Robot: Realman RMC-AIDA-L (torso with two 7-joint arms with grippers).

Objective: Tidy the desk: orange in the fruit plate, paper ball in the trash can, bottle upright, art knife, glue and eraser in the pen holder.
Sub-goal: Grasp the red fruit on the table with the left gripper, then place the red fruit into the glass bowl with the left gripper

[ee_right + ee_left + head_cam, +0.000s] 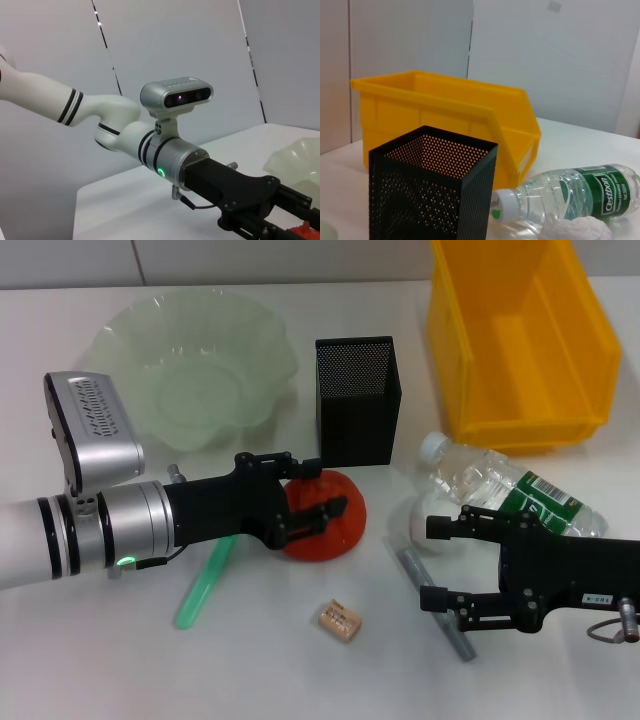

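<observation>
The orange [330, 530] rests on the table in front of the pen holder [358, 400]. My left gripper [318, 490] is open, one finger behind the orange and the other across its top. My right gripper [438, 563] is open at the right, one finger above the art knife [432, 602] and the other above the edge of the paper ball [422, 523]. The bottle [510, 490] lies on its side behind that gripper. The glue [205, 582] lies under my left arm. The eraser [340, 620] sits near the front. The fruit plate [200, 365] is at the back left and the trash can [520, 335] at the back right.
The left wrist view shows the pen holder [430, 190] close up, with the trash can [445, 120] behind it, the lying bottle [570, 195] and the paper ball [577, 232]. The right wrist view shows my left arm [170, 155] and the fruit plate's rim [295, 160].
</observation>
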